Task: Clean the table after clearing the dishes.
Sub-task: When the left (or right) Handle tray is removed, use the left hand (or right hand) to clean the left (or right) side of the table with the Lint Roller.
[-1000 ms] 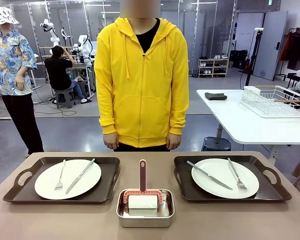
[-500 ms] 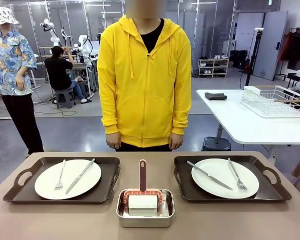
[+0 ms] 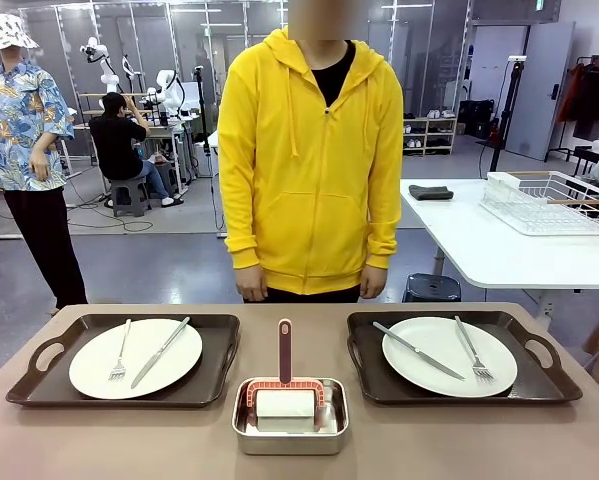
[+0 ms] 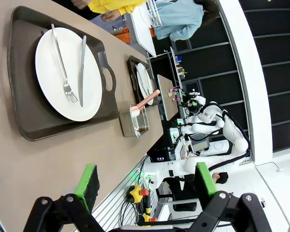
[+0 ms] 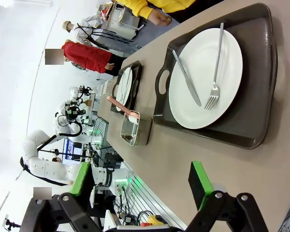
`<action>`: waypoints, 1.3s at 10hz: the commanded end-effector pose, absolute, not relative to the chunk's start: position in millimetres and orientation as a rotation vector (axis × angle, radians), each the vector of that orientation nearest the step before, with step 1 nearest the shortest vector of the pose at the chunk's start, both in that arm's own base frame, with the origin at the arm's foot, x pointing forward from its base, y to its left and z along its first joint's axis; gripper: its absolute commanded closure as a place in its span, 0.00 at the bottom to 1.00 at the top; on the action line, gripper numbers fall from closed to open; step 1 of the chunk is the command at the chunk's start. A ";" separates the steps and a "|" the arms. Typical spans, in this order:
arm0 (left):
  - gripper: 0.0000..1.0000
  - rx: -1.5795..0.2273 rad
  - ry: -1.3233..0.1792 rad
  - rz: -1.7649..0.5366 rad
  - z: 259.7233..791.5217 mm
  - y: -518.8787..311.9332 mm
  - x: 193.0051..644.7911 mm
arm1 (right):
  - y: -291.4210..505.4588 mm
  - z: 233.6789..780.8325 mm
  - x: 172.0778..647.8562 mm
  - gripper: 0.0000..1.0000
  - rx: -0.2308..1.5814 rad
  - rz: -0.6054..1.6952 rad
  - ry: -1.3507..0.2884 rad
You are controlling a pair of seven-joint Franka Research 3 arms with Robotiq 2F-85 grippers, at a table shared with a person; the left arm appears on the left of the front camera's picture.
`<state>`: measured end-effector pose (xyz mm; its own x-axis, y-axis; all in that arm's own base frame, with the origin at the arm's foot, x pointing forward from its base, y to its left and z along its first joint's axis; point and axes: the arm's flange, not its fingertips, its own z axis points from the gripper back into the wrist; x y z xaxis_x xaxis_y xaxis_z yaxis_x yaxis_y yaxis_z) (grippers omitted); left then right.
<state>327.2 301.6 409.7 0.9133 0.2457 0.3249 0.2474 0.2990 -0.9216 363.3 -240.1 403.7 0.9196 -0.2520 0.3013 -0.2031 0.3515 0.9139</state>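
workshop clutter behind, brown table up front: two plates, each with fork and knife, sit on trays at either end, apparently one within each arm's reach, not yet cleared. between them a steel pan holds the brush, handle upright, likely for an easy grab once wiping starts. left gripper and right gripper hover wide and empty over the near side; a person in yellow waits opposite.

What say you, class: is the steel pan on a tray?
No, the steel pan rests on the table between the left tray and the right tray.
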 end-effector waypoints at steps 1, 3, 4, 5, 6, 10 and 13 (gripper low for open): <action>0.00 -1.283 -0.455 -0.008 410.5 302.0 326.0 | -240.7 404.9 362.2 0.00 1.227 -0.025 -0.433; 0.00 -1.283 -0.455 -0.008 410.5 302.0 326.0 | -240.7 404.9 362.2 0.00 1.227 -0.025 -0.433; 0.00 -1.283 -0.455 -0.008 410.5 302.0 326.0 | -240.7 404.9 362.2 0.00 1.227 -0.025 -0.433; 0.00 -1.283 -0.455 -0.008 410.5 302.0 326.0 | -240.7 404.9 362.2 0.00 1.227 -0.025 -0.433; 0.00 -1.283 -0.455 -0.008 410.5 302.0 326.0 | -240.7 404.9 362.2 0.00 1.227 -0.025 -0.433; 0.00 -1.283 -0.455 -0.008 410.5 302.0 326.0 | -240.7 404.9 362.2 0.00 1.227 -0.025 -0.433; 0.00 -1.283 -0.455 -0.008 410.5 302.0 326.0 | -240.7 404.9 362.2 0.00 1.227 -0.025 -0.433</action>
<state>327.2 301.6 409.7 0.9133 0.2456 0.3249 0.2475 0.2990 -0.9216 363.3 -240.1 403.7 0.9196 -0.2520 0.3013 -0.2032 0.3515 0.9139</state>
